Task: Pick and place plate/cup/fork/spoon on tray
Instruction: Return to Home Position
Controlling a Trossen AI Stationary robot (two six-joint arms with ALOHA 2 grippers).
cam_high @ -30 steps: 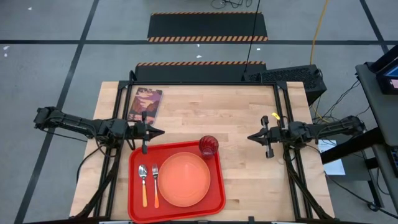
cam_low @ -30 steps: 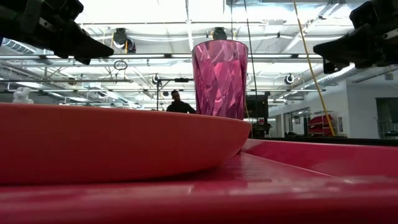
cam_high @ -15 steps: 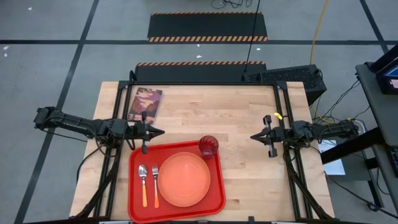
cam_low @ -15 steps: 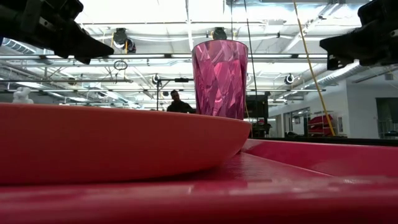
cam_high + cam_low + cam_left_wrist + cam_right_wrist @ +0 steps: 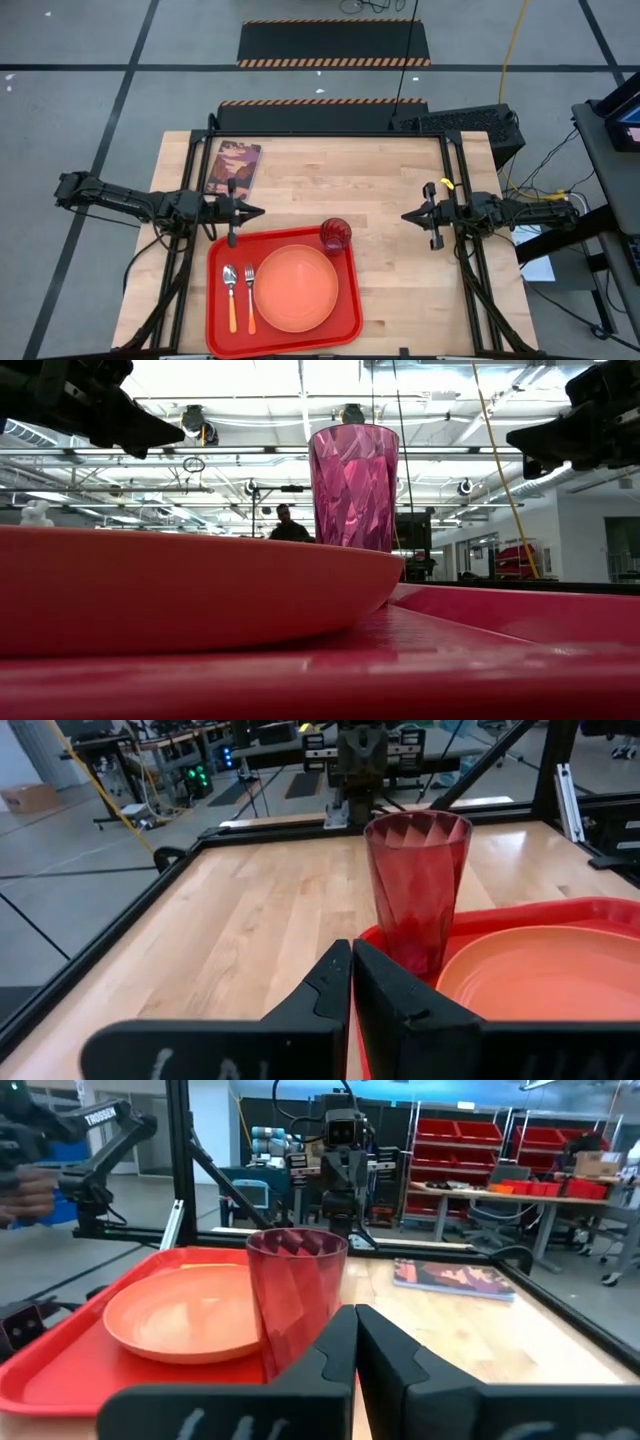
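The red tray (image 5: 220, 255) lies at the table's near edge. On it rest the orange plate (image 5: 296, 288), the dark-red cup (image 5: 335, 234) upright at its far right corner, the spoon (image 5: 230, 298) and the fork (image 5: 250, 296) side by side at its left. My left gripper (image 5: 258, 211) is shut and empty above the tray's far left corner, pointing right; its shut fingers show in the left wrist view (image 5: 352, 970). My right gripper (image 5: 406, 216) is shut and empty over the table's right part, pointing left toward the cup (image 5: 296, 1290).
A small book with a dark pictured cover (image 5: 233, 166) lies at the table's far left. Bare wood (image 5: 380, 180) stretches between the two grippers and right of the tray. A person (image 5: 288, 525) stands far off in the room behind.
My right gripper has barely moved and stayed shut. Everything on the tray has kept still.
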